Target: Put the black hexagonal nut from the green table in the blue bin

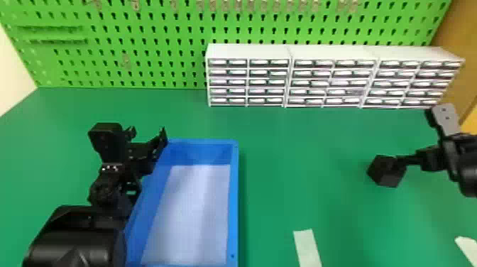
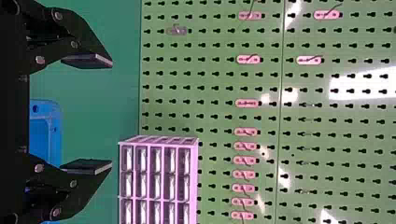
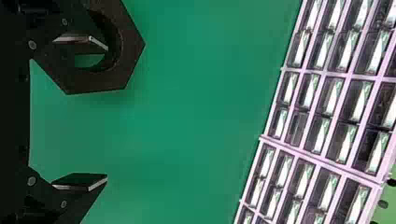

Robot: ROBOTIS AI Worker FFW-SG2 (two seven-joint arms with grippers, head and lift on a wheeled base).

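In the head view the black hexagonal nut (image 1: 385, 172) is in the right part of the frame, a little below mid-height, over the green table (image 1: 277, 149); the right gripper (image 1: 424, 159) comes in from the right edge, its reaching part close to the nut. In the right wrist view its two flat fingers (image 3: 88, 182) are spread wide, with nothing pinched between them; one passes in front of the nut's hole in the upper left of that view; whether it touches the nut I cannot tell.

The left gripper (image 1: 147, 135) is at the left of the head view, by the upper left corner of the blue bin (image 1: 235, 199); the left wrist view shows its fingers well apart and holding nothing.

The bin, with a pale bottom, fills the lower middle-left; white drawer cabinets (image 1: 248, 51) stand at the upper right before a green pegboard (image 1: 152, 46); one pale strip (image 1: 307, 245) lies at the bottom, right of centre, another (image 1: 466, 246) in the lower right corner.
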